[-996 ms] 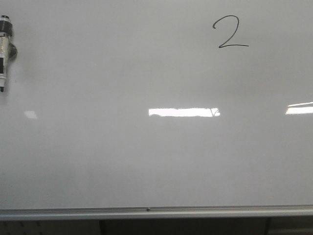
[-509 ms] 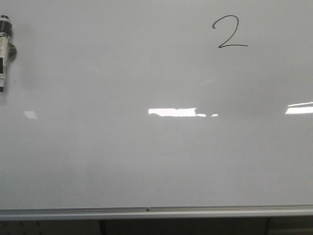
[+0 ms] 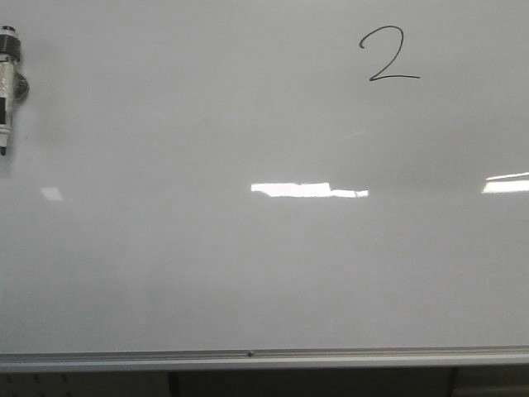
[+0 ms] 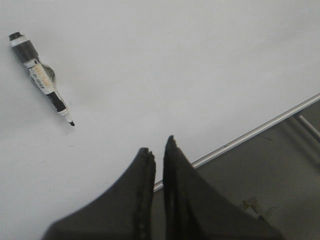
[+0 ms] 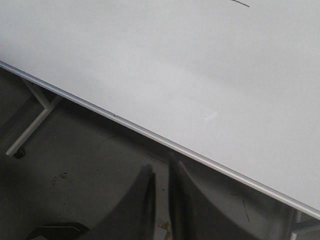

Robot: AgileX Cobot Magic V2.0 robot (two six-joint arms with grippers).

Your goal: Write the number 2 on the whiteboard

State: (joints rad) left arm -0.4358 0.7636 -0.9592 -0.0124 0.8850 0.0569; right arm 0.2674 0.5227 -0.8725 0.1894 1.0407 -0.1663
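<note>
The whiteboard (image 3: 248,265) fills the front view. A black handwritten number 2 (image 3: 388,54) stands at its upper right; the end of one stroke shows in the right wrist view (image 5: 240,2). A black and white marker (image 3: 7,87) sticks to the board at the far left, tip down, and also shows in the left wrist view (image 4: 42,80). My left gripper (image 4: 157,146) is shut and empty, away from the board, well apart from the marker. My right gripper (image 5: 161,166) is shut and empty, below the board's bottom rail (image 5: 150,135). Neither gripper shows in the front view.
The silver bottom rail (image 3: 248,360) runs along the board's lower edge, with dark stand legs below it (image 5: 32,122). A stained grey floor (image 5: 75,170) lies under the board. Bright light reflections (image 3: 306,189) sit on the board's middle.
Only the right end of the bright reflection on the board has shifted a little. The number 2 and the marker have not moved.
</note>
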